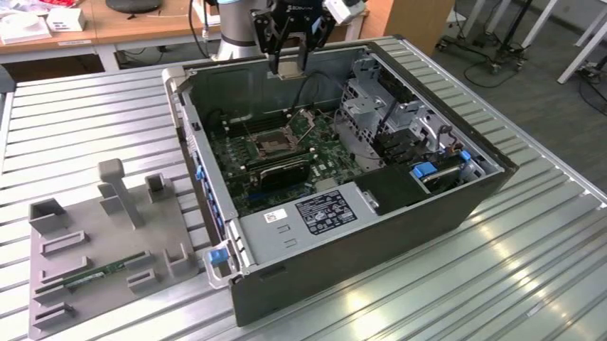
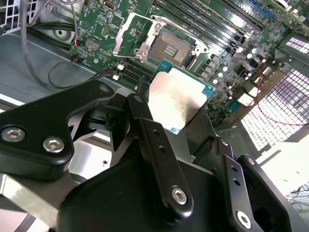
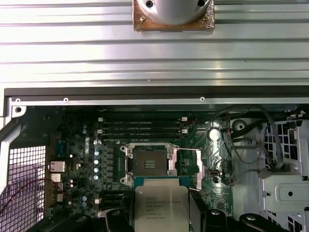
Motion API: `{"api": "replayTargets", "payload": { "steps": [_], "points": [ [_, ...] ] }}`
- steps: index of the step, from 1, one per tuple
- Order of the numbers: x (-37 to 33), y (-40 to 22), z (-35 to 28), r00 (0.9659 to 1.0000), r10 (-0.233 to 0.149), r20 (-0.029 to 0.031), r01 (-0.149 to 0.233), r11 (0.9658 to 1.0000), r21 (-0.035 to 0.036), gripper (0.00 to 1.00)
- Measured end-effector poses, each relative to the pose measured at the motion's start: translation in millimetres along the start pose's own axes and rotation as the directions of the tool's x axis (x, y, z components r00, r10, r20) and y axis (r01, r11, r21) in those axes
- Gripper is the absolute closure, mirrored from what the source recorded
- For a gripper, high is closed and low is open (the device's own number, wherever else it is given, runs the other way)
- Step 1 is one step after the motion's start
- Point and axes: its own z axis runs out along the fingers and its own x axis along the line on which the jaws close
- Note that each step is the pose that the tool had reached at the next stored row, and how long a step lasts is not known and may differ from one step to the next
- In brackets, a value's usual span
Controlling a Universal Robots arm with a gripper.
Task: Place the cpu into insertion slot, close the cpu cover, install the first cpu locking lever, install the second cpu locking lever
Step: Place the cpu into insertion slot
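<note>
On the exterior view's left, a grey fixture tray [image 1: 95, 284] lies on the slatted metal table [image 1: 76, 121], with a green memory stick [image 1: 99, 273] lying in it. Right of the tray stands the open computer case [image 1: 379, 234], and the motherboard [image 1: 323, 153] lies flat on its floor. The board's insertion slot [image 1: 272, 144] is bare, its contacts exposed in both wrist views. The cpu cover [image 1: 305, 122] is swung up just beside it.

The gripper [image 1: 289, 60] hangs over the motherboard. Its jaws are parted only to the chip's width and pinch the cpu [image 2: 176, 99] by two opposite edges, silvery top up. The chip sits level, above the board and apart from the slot.

Memory slots [image 3: 140, 126] lie between the slot and the far wall. Farther right, a metal drive cage [image 1: 379, 106] and loose cables [image 1: 318, 82] crowd that side, while the space over the slot itself is open.
</note>
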Motion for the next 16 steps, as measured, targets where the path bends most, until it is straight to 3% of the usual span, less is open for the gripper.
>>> {"api": "replayTargets", "payload": {
  "steps": [11, 16],
  "points": [
    [6.9, -1.1, 9.9, 1.0000, 0.000, 0.0000, 0.000, 1.0000, -0.0013, 0.46],
    [10.0, -1.8, 17.4, 1.0000, 0.000, -0.0001, 0.000, 1.0000, -0.0065, 0.46]
  ]
}}
